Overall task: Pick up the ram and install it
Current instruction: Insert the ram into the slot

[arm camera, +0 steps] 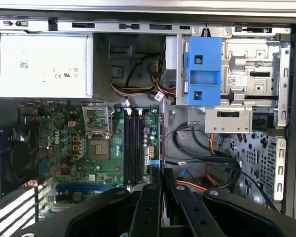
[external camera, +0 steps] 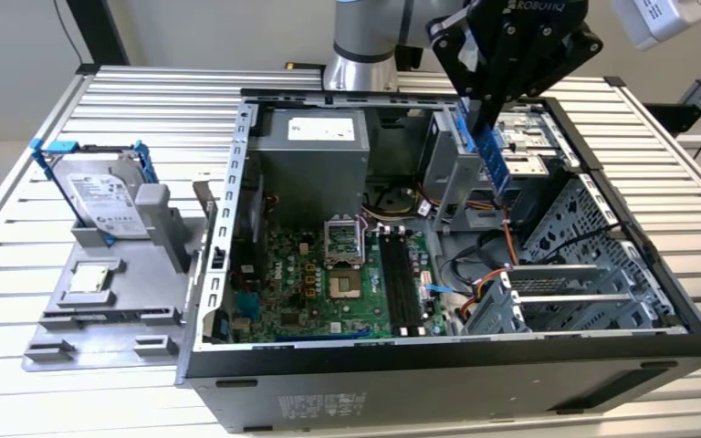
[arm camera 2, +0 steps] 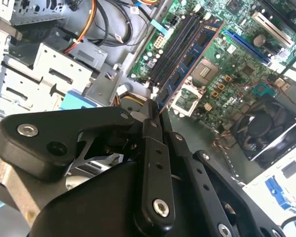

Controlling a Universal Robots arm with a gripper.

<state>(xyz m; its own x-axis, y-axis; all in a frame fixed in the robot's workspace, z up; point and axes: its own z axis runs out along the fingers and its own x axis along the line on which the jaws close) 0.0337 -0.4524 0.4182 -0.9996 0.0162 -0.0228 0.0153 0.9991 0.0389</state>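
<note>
Aloft, flat blue ram (arm camera 2: 190,61), fingers (arm camera 2: 152,143) pinching

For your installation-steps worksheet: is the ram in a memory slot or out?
Out. The claw grips the ram in mid-air, apart from the black memory slots.

Ram (external camera: 493,164) top end hidden inside the gripper (external camera: 486,119) jaws (near end too in second wrist view). Arm (external camera: 363,41) cut by exterior view's top edge; computer case (external camera: 448,388) front whole, just above bottom edge.
</note>
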